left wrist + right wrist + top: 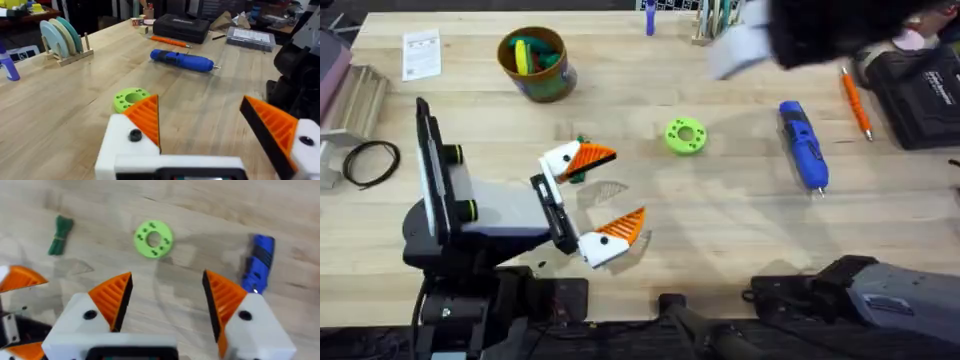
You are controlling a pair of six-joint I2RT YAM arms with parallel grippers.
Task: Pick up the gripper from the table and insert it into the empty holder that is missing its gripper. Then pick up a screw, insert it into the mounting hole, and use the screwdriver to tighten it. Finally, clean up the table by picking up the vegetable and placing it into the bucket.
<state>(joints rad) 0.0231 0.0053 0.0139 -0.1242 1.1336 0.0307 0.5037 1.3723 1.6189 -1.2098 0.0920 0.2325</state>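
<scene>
bucket (537, 65) holding yellow and green toys, vegetable (579, 172) on table (720, 230)

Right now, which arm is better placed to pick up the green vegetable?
Left. Its open gripper sits low at the table, with the vegetable right beside its upper finger. The right gripper, also open, hangs higher, farther off.

On your table (650, 215), the bucket (536, 65) sits at the far left. The ring (685, 136) lies mid-table, with the screwdriver (804, 146) to its right and the vegetable (579, 170) to its left. The vegetable lies just beside the far finger of the left gripper (603, 197), whose fingers are spread.
</scene>
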